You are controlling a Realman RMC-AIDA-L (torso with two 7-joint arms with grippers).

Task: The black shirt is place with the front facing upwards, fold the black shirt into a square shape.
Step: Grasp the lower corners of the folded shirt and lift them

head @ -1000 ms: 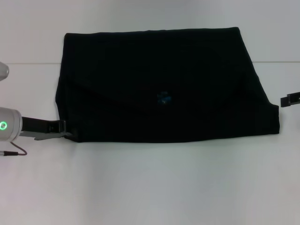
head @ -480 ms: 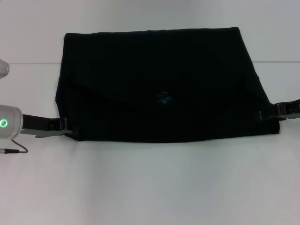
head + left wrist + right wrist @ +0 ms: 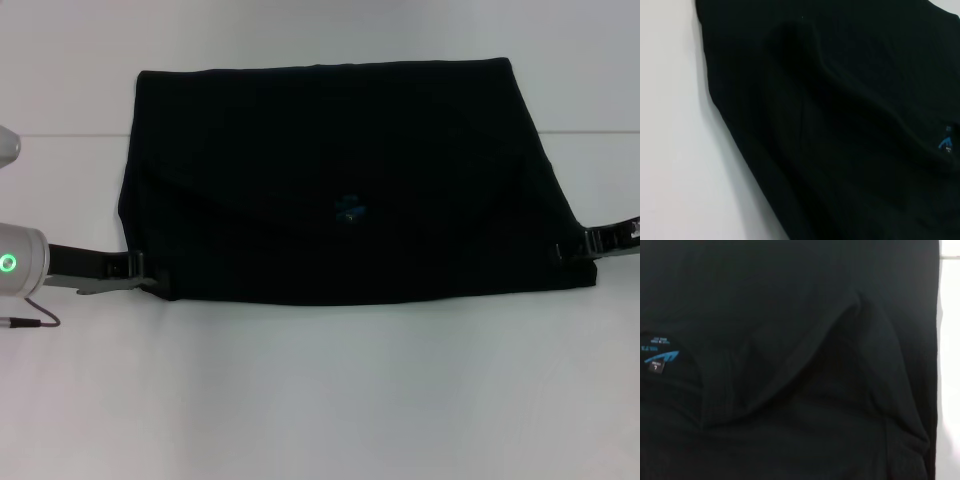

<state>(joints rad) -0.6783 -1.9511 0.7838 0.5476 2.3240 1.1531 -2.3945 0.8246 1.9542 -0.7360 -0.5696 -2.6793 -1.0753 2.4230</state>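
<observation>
Since half a second ago, little change: right tool (image 3: 566, 250) edged slightly lower at the near right corner of the black shirt (image 3: 340, 170); a second ago, well clear of the cloth at the frame's right edge. Left tool (image 3: 150, 278) unmoved at the near left corner. Both arms stretched low and nearly level over the white surface (image 3: 320, 400), reaching inward from opposite sides. Shirt lying flat mid-surface, already folded into a wide band, sleeves tucked in, blue neck label (image 3: 349, 209) showing near the centre. Fingertips of both tools buried in black against black: spread or pinching cloth, cannot tell. Wrist views filled with dark folds; label plain to see in the right one.
</observation>
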